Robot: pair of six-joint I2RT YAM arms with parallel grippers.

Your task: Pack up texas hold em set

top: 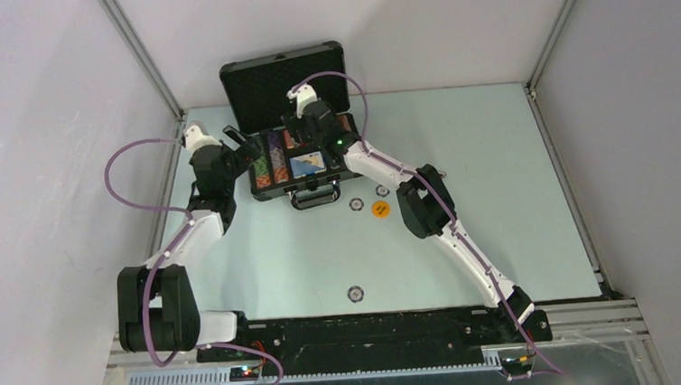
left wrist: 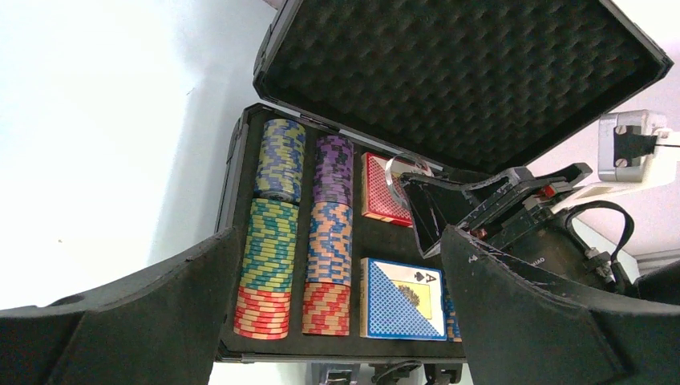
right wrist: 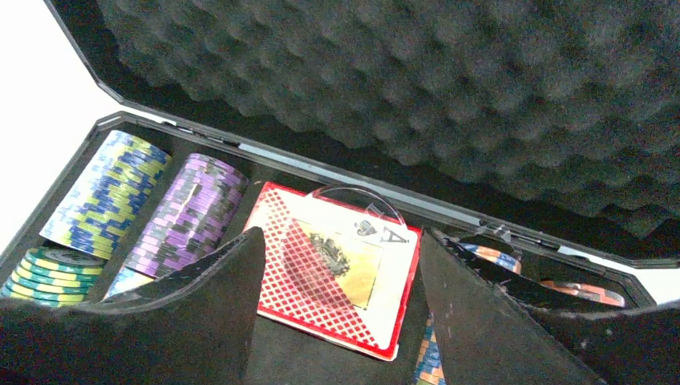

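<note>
Hovering over the open briefcase point(top: 285, 74) at the table's point(top: 459, 130) 11 o'clock.
The right claw point(right wrist: 337, 245) hangs jaws apart above the red deck point(right wrist: 321, 305), where what may be a clear button point(right wrist: 358, 210) lies. The left claw point(left wrist: 341, 241), spread wide and empty, sits at the briefcase's 9 o'clock; an orange button point(top: 381, 209) lies at its 5 o'clock.

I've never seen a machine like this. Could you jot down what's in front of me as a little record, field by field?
Case: black briefcase, open, foam-lined lid raised, at the far side of the table
Inside: rows of chips, red deck, blue deck
On red deck: clear round button, as far as the right wrist view shows
Right gripper: open, over the red deck
Left gripper: open, by the case's left end
Loose on table: orange button, three pale round buttons
</note>
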